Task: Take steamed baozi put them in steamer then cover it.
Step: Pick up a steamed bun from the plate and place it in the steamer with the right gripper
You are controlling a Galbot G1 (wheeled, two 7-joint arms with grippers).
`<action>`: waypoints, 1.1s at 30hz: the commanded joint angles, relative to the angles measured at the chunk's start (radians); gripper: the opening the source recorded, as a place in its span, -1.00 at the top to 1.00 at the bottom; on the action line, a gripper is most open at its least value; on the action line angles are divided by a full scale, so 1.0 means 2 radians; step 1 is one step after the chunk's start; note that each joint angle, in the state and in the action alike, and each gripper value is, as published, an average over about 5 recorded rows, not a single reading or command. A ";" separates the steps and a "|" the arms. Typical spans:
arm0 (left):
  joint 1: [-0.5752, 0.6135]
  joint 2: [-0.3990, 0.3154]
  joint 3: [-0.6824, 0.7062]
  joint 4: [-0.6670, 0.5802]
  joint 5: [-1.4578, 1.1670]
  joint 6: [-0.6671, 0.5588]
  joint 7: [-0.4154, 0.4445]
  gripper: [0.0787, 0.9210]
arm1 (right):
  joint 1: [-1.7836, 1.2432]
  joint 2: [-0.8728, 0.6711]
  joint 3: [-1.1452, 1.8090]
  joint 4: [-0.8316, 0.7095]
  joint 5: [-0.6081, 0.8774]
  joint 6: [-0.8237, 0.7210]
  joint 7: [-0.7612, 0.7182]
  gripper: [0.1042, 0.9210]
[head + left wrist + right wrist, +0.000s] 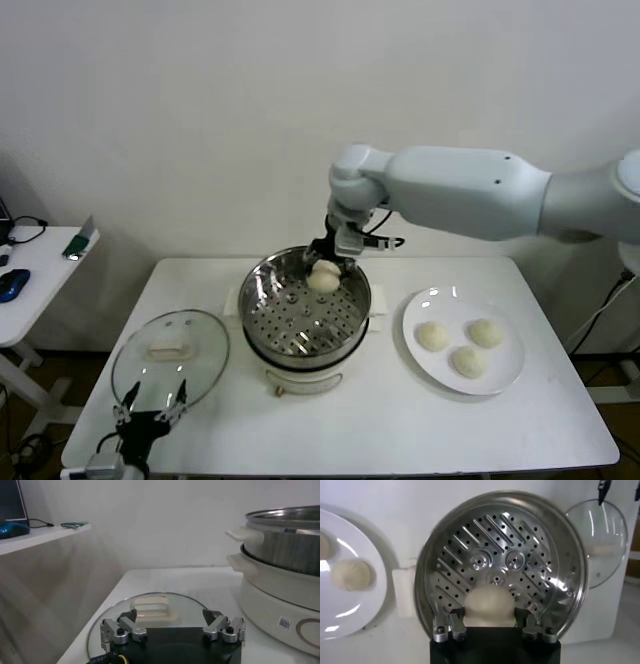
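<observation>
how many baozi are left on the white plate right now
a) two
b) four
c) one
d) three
d) Three baozi lie on the white plate; the fourth is held by the right gripper over the steamer.

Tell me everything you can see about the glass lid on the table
The cover is a round clear glass lid with a thin metal rim and a cream-white oblong handle at its centre. It lies flat on the white table, handle up, off the steamer and to that pot's left. Nothing grips it: the left gripper hangs open at its near edge.
</observation>
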State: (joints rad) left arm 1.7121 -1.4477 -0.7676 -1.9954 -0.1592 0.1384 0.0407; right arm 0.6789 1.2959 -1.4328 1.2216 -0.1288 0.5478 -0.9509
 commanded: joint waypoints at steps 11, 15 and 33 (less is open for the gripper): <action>-0.004 0.002 -0.002 0.002 -0.004 -0.001 -0.001 -0.77 | -0.080 0.068 0.021 -0.126 -0.065 0.015 0.021 -0.39; -0.005 0.002 -0.002 0.002 -0.005 -0.001 -0.001 -0.77 | -0.088 0.077 0.026 -0.144 -0.072 0.018 0.024 -0.39; -0.004 -0.001 -0.002 -0.002 -0.006 -0.002 -0.001 -0.77 | -0.091 0.092 0.026 -0.166 -0.060 0.024 0.023 -0.54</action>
State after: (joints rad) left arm 1.7028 -1.4483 -0.7715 -1.9982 -0.1708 0.1348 0.0380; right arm 0.5082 1.4649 -1.3843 0.9154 -0.2466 0.5943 -0.9048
